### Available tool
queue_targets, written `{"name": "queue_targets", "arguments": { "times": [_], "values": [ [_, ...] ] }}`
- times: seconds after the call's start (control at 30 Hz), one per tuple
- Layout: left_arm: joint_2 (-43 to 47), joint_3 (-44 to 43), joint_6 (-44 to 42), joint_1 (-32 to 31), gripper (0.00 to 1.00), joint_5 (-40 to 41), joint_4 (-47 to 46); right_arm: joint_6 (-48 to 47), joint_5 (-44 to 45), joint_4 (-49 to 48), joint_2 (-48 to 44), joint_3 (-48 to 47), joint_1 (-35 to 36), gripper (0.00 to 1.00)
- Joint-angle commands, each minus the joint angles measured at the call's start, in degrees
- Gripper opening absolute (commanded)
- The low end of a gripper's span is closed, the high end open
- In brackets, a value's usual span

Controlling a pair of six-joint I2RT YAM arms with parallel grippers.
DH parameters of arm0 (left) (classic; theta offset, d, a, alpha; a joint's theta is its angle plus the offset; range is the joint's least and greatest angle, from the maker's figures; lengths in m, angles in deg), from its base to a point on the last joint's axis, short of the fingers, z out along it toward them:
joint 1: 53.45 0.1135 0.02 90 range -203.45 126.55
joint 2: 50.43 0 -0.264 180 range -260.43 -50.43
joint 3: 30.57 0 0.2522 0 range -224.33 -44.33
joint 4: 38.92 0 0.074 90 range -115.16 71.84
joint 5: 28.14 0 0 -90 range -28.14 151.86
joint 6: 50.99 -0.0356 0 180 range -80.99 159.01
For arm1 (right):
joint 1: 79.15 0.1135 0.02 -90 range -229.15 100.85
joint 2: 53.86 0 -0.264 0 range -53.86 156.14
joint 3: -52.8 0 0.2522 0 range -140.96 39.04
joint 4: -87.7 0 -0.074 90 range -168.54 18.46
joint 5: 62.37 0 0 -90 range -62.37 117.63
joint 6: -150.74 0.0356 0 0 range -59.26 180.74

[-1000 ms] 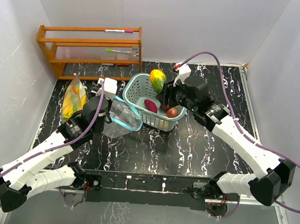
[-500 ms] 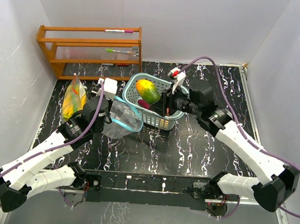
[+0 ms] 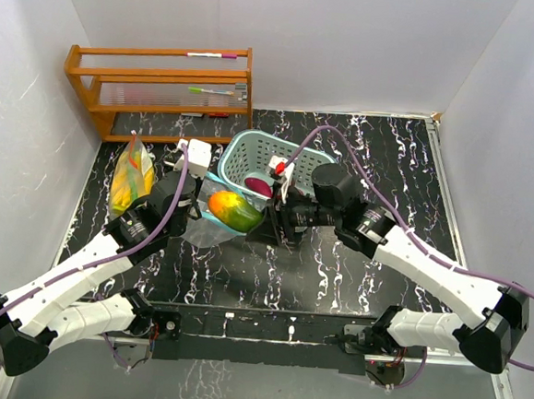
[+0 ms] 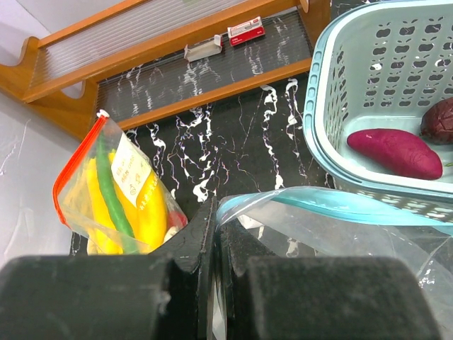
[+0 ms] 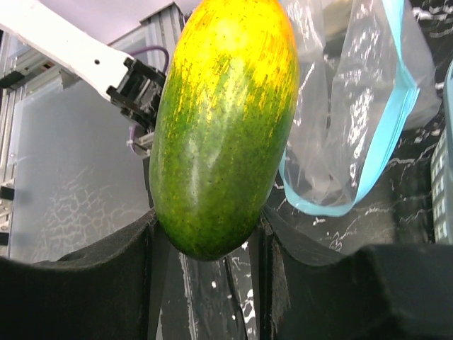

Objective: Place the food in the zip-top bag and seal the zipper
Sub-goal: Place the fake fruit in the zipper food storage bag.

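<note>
**Mango held level off the basket's near-left corner**

Mango [image 3: 235, 211] hangs in the air just off the near-left corner of the pale teal mesh basket [image 3: 252, 152], outside its rim. Its long axis runs roughly level and sideways to the basket's front wall, with a slight slant. The yellow-orange end points away from the basket toward the left arm, and the green end points back at the right wrist.

The right gripper [image 5: 207, 244] is partway closed with that green end clamped between both fingers. In the right wrist view the fruit fills the gap from pad to pad.

The zip-top bag [image 3: 217, 223], clear with a teal strip, lies against the basket's left-front side, directly under and behind the mango. The left gripper [image 4: 214, 234] is pinched tight on the bag's rim, and the plastic runs into the slit between its fingers.

From above, the mango covers most of the bag's mouth, so whether fruit and plastic touch cannot be told. The right fingertips are hidden there too.

Inside the basket lies a purple sweet potato [image 4: 395, 152]. A dark round fruit [image 4: 440, 120] beside it is cut off by the frame edge.

Well left of the basket lies a red-zippered bag [image 3: 132, 175] holding yellow bananas [image 4: 148, 212] and a green pepper [image 4: 110, 184], partly hidden behind a label.
</note>
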Motion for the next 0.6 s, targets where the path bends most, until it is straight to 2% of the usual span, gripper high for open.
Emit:
{"name": "queue_targets", "arguments": {
  "times": [0.0,0.17,0.47,0.57],
  "values": [
    [0.1,-0.6,0.0,0.3,0.0,0.4,-0.6,-0.4,-0.1,-0.9,-1.8,1.1,0.8,0.27],
    [0.0,-1.4,1.3,0.3,0.0,-1.7,0.2,0.5,5.7,0.1,-0.4,0.5,0.9,0.27],
    [2.3,-1.7,4.0,0.3,0.0,-8.1,0.9,1.0,9.6,2.0,8.0,-5.5,1.5,0.27],
    [3.3,-2.6,6.1,0.3,0.0,-11.4,3.0,2.2,14.2,2.7,9.9,-7.9,1.7,0.27]
  ]
}}
